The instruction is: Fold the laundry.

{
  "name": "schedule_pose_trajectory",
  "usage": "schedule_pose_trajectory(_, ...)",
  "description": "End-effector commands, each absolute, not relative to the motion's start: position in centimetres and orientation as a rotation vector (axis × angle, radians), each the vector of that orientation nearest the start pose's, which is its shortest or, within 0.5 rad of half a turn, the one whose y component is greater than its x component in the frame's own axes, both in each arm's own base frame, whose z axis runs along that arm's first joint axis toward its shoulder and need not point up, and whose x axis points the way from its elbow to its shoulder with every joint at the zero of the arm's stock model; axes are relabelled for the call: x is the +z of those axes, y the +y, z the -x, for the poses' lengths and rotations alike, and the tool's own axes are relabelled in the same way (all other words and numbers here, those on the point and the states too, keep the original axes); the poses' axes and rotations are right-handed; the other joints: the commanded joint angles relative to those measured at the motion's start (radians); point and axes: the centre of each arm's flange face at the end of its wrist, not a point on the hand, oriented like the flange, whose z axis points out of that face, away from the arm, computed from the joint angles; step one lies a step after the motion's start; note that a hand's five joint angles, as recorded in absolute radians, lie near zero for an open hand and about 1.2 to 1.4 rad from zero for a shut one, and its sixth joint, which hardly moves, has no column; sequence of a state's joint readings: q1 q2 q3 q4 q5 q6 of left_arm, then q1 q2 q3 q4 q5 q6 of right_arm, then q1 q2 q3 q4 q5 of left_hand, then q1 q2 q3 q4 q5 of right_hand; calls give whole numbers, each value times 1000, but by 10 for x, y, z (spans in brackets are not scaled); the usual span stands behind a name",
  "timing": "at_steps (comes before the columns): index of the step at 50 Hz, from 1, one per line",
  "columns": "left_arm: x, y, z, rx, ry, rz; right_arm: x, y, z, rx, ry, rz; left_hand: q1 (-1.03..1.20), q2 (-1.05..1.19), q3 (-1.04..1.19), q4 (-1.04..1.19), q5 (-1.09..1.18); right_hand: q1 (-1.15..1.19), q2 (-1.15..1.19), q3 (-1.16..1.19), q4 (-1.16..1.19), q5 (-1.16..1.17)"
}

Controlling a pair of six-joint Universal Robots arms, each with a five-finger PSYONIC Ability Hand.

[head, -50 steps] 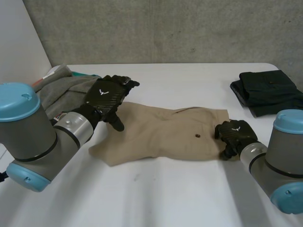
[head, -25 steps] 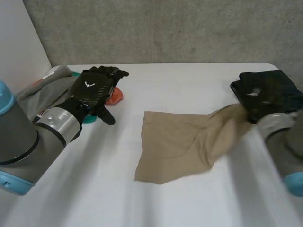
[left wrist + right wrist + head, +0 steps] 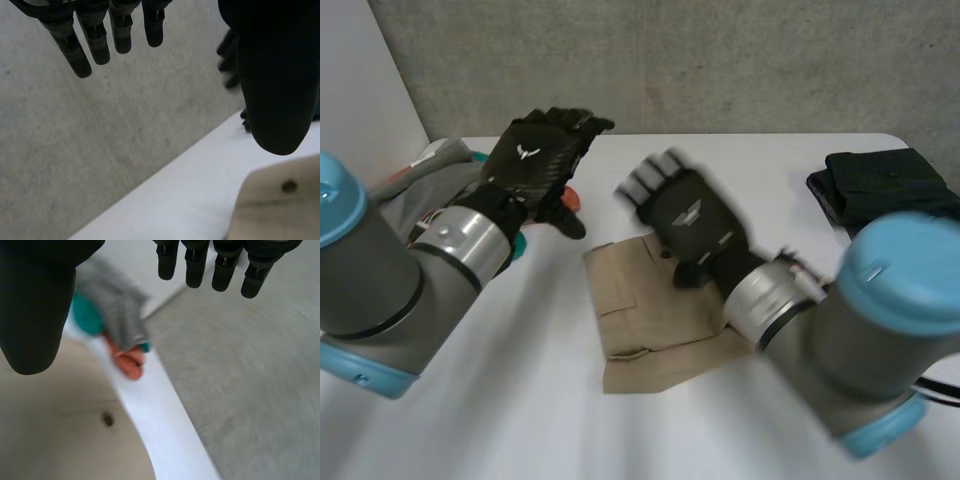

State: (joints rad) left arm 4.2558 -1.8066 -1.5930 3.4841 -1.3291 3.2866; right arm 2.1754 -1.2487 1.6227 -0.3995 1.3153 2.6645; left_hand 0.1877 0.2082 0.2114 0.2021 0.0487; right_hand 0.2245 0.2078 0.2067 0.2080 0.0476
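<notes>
Tan shorts lie folded in half on the white table, the folded edge toward the right. My right hand moves open well above their far edge, holding nothing. In the right wrist view its straight fingers stand against the concrete wall, beside the tan cloth, whose dark button shows. My left hand is raised and open to the left of the shorts, over the laundry pile. A corner of the tan cloth lies under the thumb of the left hand.
A pile of grey, teal and orange clothes sits at the table's back left; it also shows beyond my right fingertips as a grey heap. A folded dark garment lies at the back right. A concrete wall stands behind.
My right hand gripped the shorts' right end, swept it over to the left, folding them in half, and opened. My left hand lifted off the cloth.
</notes>
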Motion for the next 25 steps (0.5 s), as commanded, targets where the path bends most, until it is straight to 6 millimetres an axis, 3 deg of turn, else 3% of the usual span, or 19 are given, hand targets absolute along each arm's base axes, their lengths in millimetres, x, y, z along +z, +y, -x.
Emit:
schedule_pose_trajectory(1,261,-245,330,-2573,2209,-1067,228,-278,-286,-1768,1898,691,-13,-34,-37,-28,-49,-50,-33,-32,-33,-48)
schedule_pose_trajectory(7,224,-238,358,-2358,2362,-1191,195,-293,-284,-1582,2103,746,-13,-34,-37,-28,-49,-50,-33,-32,-33,-48)
schedule_pose_trajectory(8,210,-239,361,-2261,2421,-1193,186,-296,-284,-1519,2152,744,-13,-34,-37,-28,-49,-50,-33,-32,-33,-48)
schedule_pose_trajectory(14,153,-245,354,-1817,2604,-1129,150,-303,-291,-1337,2249,782,-13,-34,-37,-28,-49,-50,-33,-32,-33,-48)
schedule_pose_trajectory(16,142,-247,348,-1721,2633,-1109,138,-304,-292,-1291,2280,815,-13,-34,-37,-28,-49,-50,-33,-32,-33,-48)
schedule_pose_trajectory(20,135,-251,337,-1585,2678,-1082,133,-308,-287,-1292,2340,906,-13,-34,-37,-28,-49,-12,5,6,5,-10)
schedule_pose_trajectory(24,142,-247,330,-1533,2723,-1103,150,-310,-280,-1415,2371,1028,-13,-34,-37,-28,-49,0,17,18,16,2)
schedule_pose_trajectory(25,151,-245,329,-1563,2732,-1119,163,-306,-279,-1490,2339,1091,-13,-34,-37,-28,-49,-3,14,15,14,-1)
